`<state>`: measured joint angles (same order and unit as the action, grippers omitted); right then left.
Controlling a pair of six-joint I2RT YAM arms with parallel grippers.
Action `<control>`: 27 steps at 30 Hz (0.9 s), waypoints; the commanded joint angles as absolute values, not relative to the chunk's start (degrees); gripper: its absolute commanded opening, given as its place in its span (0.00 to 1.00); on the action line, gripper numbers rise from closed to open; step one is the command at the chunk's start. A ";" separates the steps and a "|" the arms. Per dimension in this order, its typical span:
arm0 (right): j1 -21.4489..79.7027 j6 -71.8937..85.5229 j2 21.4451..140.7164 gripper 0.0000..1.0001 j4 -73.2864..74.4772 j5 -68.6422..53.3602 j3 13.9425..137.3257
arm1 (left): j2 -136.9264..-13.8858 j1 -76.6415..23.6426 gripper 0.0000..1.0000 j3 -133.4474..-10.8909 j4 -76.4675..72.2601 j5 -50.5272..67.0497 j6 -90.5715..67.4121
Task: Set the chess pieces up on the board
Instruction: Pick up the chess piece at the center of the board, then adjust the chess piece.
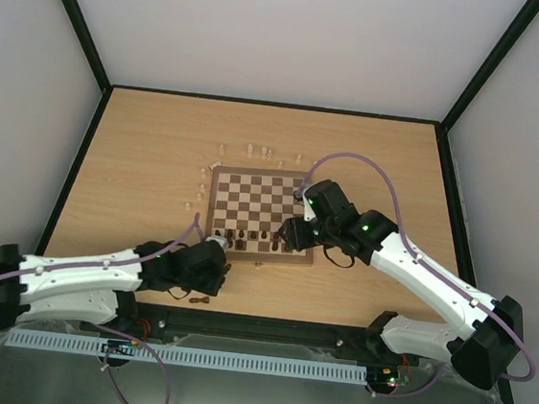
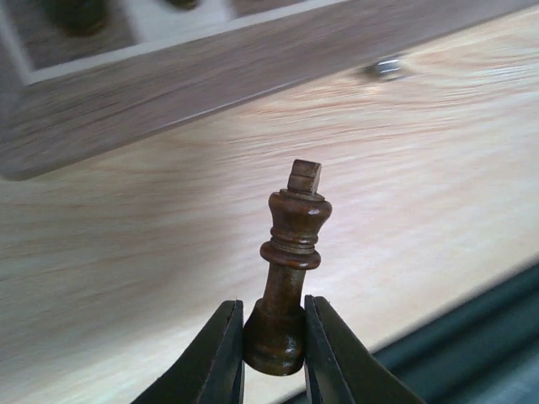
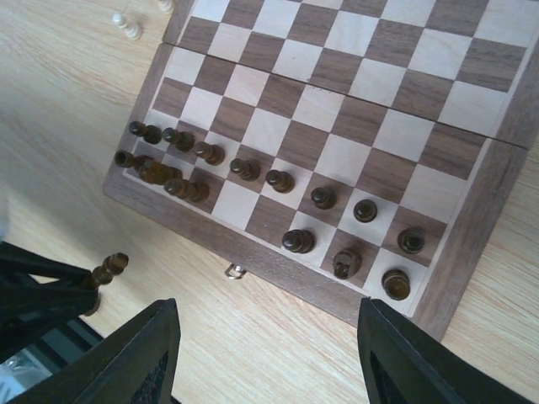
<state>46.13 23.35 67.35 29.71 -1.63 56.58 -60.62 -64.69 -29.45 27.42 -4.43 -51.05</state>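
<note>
Off the board's (image 3: 472, 219) near edge: my left gripper (image 2: 274, 349) pinches a dark king (image 2: 290, 244) by its base; my right gripper (image 3: 269, 345) hangs wide open, empty. Risk: king pivots in that low pinch, perhaps toppling the packed dark pieces (image 3: 245, 169).

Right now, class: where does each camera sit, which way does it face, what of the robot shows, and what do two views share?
Top external: above and behind the bases, looking down on the board; left arm and right arm show.
Left wrist: looks along the left end effector, shut on a dark king, toward the board's border.
Right wrist: above the board's near rows, looking down; the right end effector's open fingers show.
Shared: both wrist views show the king and the board's clasp.
</note>
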 commanded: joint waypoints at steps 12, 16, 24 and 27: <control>45.88 25.56 63.80 0.59 21.88 -41.97 54.86 | -35.30 -67.32 0.19 -31.63 19.76 14.06 -42.66; 45.89 27.15 63.79 0.59 18.91 -49.73 54.02 | -33.35 -67.32 0.19 -31.44 19.07 15.30 -42.33; 46.75 28.27 61.92 0.59 19.09 -49.53 51.29 | -31.91 -67.54 0.20 -30.75 19.69 15.74 -42.18; 47.27 29.97 59.16 0.59 17.51 -48.28 47.32 | -31.53 -67.65 0.20 -30.74 19.68 16.19 -41.95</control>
<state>46.52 27.53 62.87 18.79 -46.89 51.40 -32.42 -67.07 -30.15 20.10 14.44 -42.81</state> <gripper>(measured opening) 0.592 0.200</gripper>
